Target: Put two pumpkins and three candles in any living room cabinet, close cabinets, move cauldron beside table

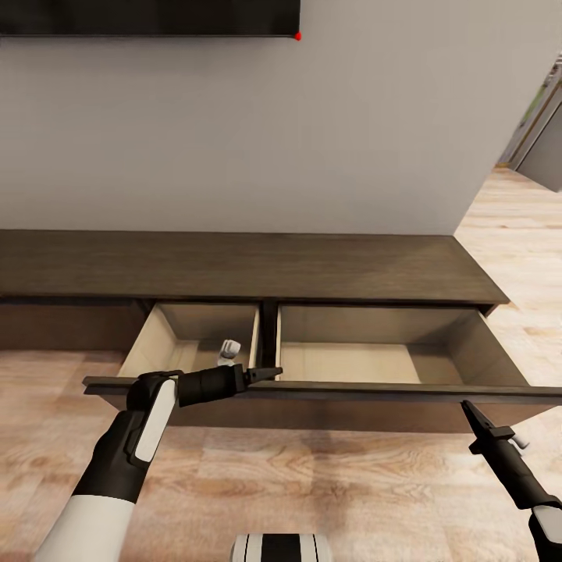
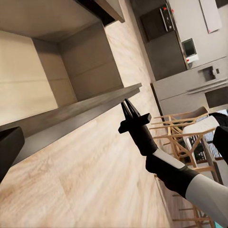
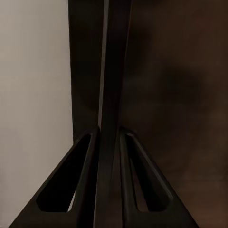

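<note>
The left tool (image 1: pixel 269 373) is wide open and empty and lies sideways along the top edge of the pulled-out drawer front (image 1: pixel 328 388), its tip pointing toward the robot's right, at the divider between the two open compartments. The right tool (image 1: pixel 467 407) is nearly closed and also empty, its tip just below that same front edge near the right end; in its wrist view the two fingers (image 3: pixel 90 180) stand slightly apart against a dark wooden face. The cabinet (image 1: pixel 234 265) stands straight ahead against the wall, its long axis running left to right across the head view, and the drawer front spans nearly the whole width between both tools. Closing it looks to be a push away from the robot, toward the wall, and both arms sit about equally near the front, one toward each end. The right compartment (image 1: pixel 375 359) shows a bare beige floor. The small pale thing seen in front of the left compartment (image 1: pixel 195 336) is part of the left arm's own wrist. In the left wrist view chairs (image 2: pixel 183 128) and a tabletop stand well apart beyond the right arm.
</note>
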